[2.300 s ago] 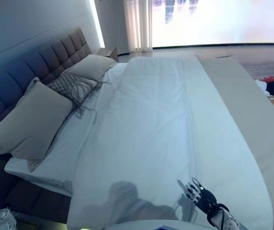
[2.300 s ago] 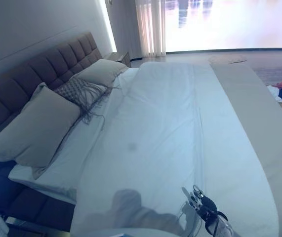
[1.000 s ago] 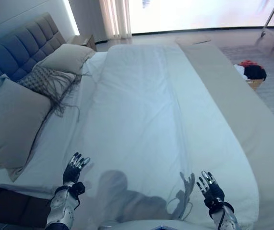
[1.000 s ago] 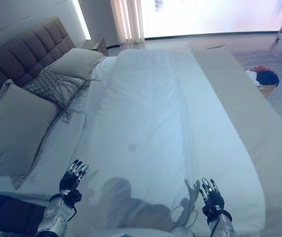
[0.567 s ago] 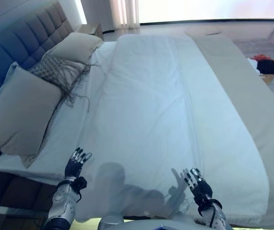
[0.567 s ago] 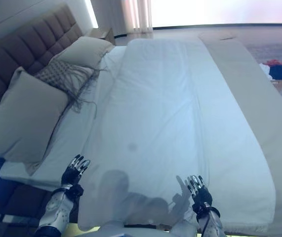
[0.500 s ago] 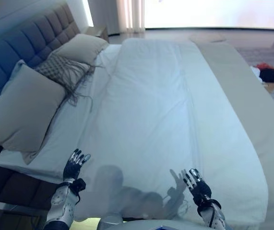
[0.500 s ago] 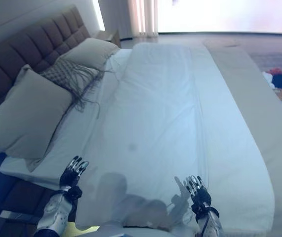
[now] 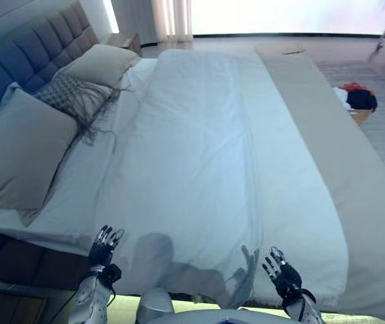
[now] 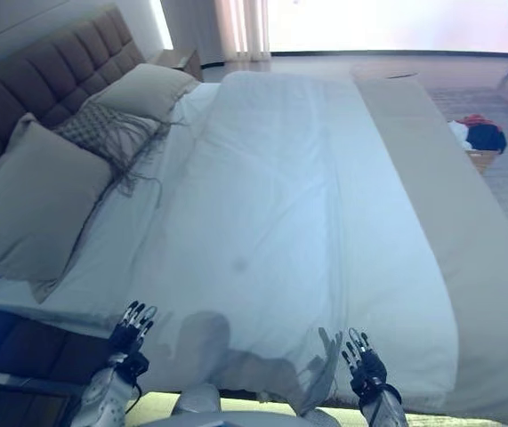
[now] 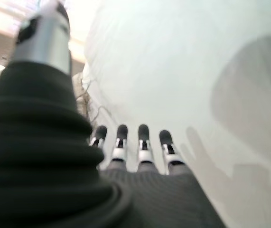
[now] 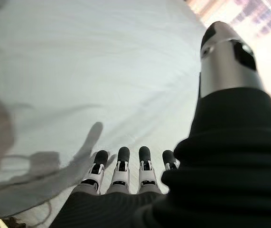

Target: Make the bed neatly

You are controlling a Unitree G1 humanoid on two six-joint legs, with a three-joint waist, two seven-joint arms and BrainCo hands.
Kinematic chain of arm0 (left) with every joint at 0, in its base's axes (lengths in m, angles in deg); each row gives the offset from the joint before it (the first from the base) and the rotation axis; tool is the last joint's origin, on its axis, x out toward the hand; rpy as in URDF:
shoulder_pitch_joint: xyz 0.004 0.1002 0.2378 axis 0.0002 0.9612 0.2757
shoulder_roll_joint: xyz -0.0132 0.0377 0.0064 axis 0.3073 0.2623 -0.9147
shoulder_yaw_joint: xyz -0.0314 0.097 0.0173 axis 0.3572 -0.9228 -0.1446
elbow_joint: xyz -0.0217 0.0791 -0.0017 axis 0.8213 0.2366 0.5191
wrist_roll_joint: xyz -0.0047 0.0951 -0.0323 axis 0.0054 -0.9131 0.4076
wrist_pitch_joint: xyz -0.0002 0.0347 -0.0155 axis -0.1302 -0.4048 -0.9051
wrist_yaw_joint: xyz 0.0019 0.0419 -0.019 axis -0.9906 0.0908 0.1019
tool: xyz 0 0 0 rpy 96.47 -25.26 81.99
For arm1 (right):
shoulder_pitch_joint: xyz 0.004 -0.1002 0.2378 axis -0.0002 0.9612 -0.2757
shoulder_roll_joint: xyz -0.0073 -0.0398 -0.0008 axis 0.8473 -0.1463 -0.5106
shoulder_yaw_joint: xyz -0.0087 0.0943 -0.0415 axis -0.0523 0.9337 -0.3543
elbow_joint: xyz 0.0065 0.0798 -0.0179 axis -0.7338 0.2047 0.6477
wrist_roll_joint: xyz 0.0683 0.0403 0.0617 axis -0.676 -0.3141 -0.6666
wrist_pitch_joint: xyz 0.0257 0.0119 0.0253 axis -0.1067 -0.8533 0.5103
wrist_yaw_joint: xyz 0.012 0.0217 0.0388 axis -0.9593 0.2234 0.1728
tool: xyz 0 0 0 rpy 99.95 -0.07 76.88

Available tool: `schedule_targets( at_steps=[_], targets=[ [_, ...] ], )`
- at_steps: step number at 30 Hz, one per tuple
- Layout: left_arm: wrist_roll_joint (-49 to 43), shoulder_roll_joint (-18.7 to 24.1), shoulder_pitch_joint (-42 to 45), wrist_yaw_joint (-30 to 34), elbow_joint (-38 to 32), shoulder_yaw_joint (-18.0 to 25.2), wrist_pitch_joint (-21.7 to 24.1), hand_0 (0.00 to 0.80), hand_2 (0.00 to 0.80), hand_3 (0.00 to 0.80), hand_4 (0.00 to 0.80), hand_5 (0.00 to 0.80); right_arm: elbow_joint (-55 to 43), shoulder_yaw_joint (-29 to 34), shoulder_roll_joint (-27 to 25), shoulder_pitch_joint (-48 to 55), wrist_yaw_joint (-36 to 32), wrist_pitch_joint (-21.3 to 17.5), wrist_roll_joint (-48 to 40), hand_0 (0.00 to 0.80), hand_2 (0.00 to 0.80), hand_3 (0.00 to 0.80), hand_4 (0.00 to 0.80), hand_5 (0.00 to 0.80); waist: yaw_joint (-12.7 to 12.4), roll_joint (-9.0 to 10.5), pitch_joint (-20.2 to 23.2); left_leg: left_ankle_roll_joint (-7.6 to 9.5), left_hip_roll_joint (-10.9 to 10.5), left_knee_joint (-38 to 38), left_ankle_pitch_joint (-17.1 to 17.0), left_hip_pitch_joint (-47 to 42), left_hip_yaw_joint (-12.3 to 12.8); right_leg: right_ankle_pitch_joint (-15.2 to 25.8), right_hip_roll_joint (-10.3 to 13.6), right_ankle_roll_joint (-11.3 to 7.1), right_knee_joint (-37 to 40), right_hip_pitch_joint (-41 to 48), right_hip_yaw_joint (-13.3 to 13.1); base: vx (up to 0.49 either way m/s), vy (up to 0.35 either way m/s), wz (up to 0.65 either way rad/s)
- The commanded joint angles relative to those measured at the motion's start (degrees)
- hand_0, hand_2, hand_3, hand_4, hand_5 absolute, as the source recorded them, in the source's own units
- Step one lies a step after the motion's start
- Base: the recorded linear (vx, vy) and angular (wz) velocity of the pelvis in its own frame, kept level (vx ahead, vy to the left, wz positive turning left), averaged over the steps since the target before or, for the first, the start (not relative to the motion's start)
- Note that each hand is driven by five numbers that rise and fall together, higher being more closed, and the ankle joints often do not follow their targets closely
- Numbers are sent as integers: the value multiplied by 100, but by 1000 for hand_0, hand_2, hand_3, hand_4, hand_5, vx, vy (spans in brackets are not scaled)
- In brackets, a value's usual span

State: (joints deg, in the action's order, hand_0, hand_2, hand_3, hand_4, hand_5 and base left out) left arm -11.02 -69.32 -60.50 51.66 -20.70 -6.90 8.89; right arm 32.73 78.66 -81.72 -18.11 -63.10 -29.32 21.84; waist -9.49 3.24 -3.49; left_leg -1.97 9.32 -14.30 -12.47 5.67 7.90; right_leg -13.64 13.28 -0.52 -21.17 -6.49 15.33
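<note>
Left robot hand (image 9: 104, 244), 7 o'clock: spread, empty, above the duvet (image 9: 199, 162) edge. Right robot hand (image 9: 283, 275), 5 o'clock: spread, empty. Duvet across the bed (image 9: 354, 169), near edge rumpled. Advised: grip both near corners, pull evenly, smooth flat.

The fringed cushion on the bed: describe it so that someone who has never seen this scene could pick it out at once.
Start at the tufted headboard along the bed's left side. Three cushions lean there in a row; the fringed cushion is the middle one, between two plain pillows. It alone is knitted-looking, with long dark strands trailing onto the white sheet.
</note>
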Motion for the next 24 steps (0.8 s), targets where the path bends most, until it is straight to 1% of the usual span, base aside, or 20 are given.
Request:
schedule_targets(
  at_steps=[1, 4, 7, 10, 11, 12, 13, 14, 15, 16, 17, 18, 19, 20, 21, 22, 23, 24],
  targets=[
    [251, 360, -40, 200, -556, 480, 294, 0, 0, 0, 0, 0, -237, 249, -103, -122, -273, -11, 165, 0, 0, 0, 0, 0, 448, 8, -34, -98, 227, -721, 1361, -395, 211, 907, -233, -209, 1023, 624, 121, -43, 166, 11],
    [183, 310, -27, 344, -693, 327, 245, 0, 0, 0, 0, 0, -220, 274, -16, 15, -172, -11, 159, 0, 0, 0, 0, 0, 566, -177, 35, -331, 497, -263, 1104, -855, 182, 856, -192, -233, 876, 537, 101, -15, 233, 25],
    [136, 262, -32, 397, -812, 130, 249, 0, 0, 0, 0, 0, -324, 242, 36, 111, -65, 12, 79, 0, 0, 0, 0, 0, 614, -320, 12, -507, 680, 187, 864, -1039, 154, 867, -72, -322, 831, 535, 152, -24, 325, 23],
    [-2, 273, -153, 400, -832, -18, 284, 0, 0, 0, 0, 0, -509, 134, 55, 85, -19, -13, 22, 0, 0, 0, 0, 0, 641, -426, -56, -670, 882, 782, 724, -1249, 173, 922, 211, -527, 643, 429, 254, -48, 453, 46],
    [-44, 296, -212, 386, -819, -50, 302, 0, 0, 0, 0, 0, -599, 99, 63, 61, -9, -46, 13, 0, 0, 0, 0, 0, 649, -450, -67, -710, 921, 966, 706, -1273, 148, 995, 345, -617, 600, 361, 272, -93, 522, 39],
    [-80, 313, -308, 354, -782, -81, 324, 0, 0, 0, 0, 0, -695, 79, 74, 16, 37, -69, -1, 0, 0, 0, 0, 0, 651, -443, -112, -685, 890, 1112, 727, -1278, 149, 1119, 556, -693, 493, 223, 303, -35, 571, 34],
    [-92, 343, -388, 338, -760, -98, 308, 0, 0, 0, 0, 0, -785, 57, 81, -22, 88, -105, -23, 0, 0, 0, 0, 0, 666, -438, -131, -732, 842, 1203, 959, -1372, 92, 1129, 782, -866, 335, 131, 229, -10, 601, 40],
    [-101, 377, -475, 357, -738, -92, 275, 0, 0, 0, 0, 0, -891, 73, 98, -41, 132, -148, -36, 0, 0, 0, 0, 0, 700, -417, -175, -717, 738, 1237, 1179, -1410, 132, 1258, 1091, -997, 196, 12, 179, 50, 642, 42],
    [-170, 412, -545, 359, -743, -101, 233, 0, 0, 0, 0, 0, -967, 104, 119, -55, 187, -211, -47, 0, 0, 0, 0, 0, 735, -370, -209, -665, 605, 1141, 1356, -1413, 208, 1381, 1331, -1095, 125, -54, 140, 7, 643, 36],
    [-253, 466, -599, 316, -743, -133, 197, 0, 0, 0, 0, 0, -971, 143, 136, -75, 216, -263, -59, 0, 0, 0, 0, 0, 747, -336, -225, -566, 419, 1006, 1585, -1392, 230, 1499, 1606, -1175, 134, -67, 118, 3, 614, 29],
    [-514, 511, -613, 229, -714, -197, 238, 0, 0, 0, 0, 0, -972, 178, 161, -104, 310, -261, -122, 0, 0, 0, 0, 0, 727, -271, -230, -386, 150, 793, 1768, -1256, 178, 1787, 1857, -1146, 253, -56, 113, 43, 533, 34],
    [-658, 556, -621, 83, -707, -281, 269, 0, 0, 0, 0, 0, -977, 204, 167, -147, 333, -199, -259, 0, 0, 0, 0, 0, 715, -215, -226, -228, -107, 590, 1950, -1145, 107, 2243, 2004, -1216, 408, -40, 10, 56, 449, 18],
    [-766, 635, -651, -25, -746, -362, 245, 0, 0, 0, 0, 0, -1003, 169, 185, -195, 250, -149, -373, 0, 0, 0, 0, 0, 718, -186, -233, -80, -317, 448, 2068, -1059, 100, 2680, 2095, -1284, 607, -36, -98, 64, 328, 0],
    [-818, 713, -692, -136, -798, -423, 214, 0, 0, 0, 0, 0, -1013, 107, 210, -224, 199, -152, -389, 0, 0, 0, 0, 0, 718, -180, -241, 14, -445, 438, 2133, -1046, 108, 2922, 2145, -1320, 725, -76, -170, 41, 307, -34],
    [-859, 784, -744, -259, -795, -467, 172, 0, 0, 0, 0, 0, -978, 39, 239, -267, 153, -173, -348, 0, 0, 0, 0, 0, 723, -190, -235, 92, -556, 487, 2189, -1089, 166, 3133, 2164, -1360, 785, -178, -201, 41, 340, -42],
    [-927, 838, -818, -426, -726, -535, 152, 0, 0, 0, 0, 0, -903, -17, 272, -347, 104, -165, -343, 0, 0, 0, 0, 0, 724, -228, -224, 169, -674, 592, 2206, -1156, 222, 3295, 2103, -1399, 757, -305, -210, 37, 355, -47],
    [-986, 863, -875, -498, -647, -574, 169, 0, 0, 0, 0, 0, -870, -57, 282, -395, 89, -143, -396, 0, 0, 0, 0, 0, 731, -269, -208, 217, -727, 684, 2179, -1184, 247, 3289, 2020, -1389, 669, -389, -248, 25, 360, -56],
    [-1042, 875, -967, -553, -544, -618, 186, 0, 0, 0, 0, 0, -872, -71, 332, -395, 82, -113, -419, 0, 0, 0, 0, 0, 758, -315, -178, 281, -799, 746, 2142, -1149, 236, 3202, 1904, -1335, 507, -455, -377, 11, 369, -55]
  ],
)
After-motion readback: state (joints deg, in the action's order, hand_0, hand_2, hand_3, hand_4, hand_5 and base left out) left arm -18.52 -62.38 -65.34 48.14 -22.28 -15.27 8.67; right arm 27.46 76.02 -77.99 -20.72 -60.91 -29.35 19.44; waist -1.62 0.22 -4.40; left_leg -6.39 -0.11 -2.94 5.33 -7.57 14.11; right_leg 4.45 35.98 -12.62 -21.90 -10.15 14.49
